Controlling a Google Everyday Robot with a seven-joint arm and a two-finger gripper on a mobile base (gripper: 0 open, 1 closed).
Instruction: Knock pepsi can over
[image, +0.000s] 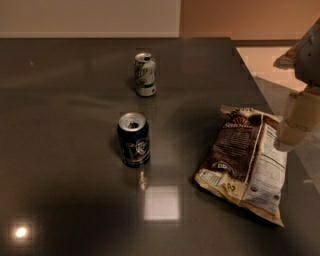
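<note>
The pepsi can (133, 139) stands upright near the middle of the dark table (60, 150). It is navy blue with a silver top and a round logo on its side. My gripper (296, 122) shows as a pale shape at the right edge of the view, above the right side of a chip bag. It is well to the right of the can and apart from it.
A white and green can (145, 74) stands upright behind the pepsi can, farther back. A brown and cream chip bag (247, 159) lies flat on the right of the table. The table's right edge runs diagonally past the bag.
</note>
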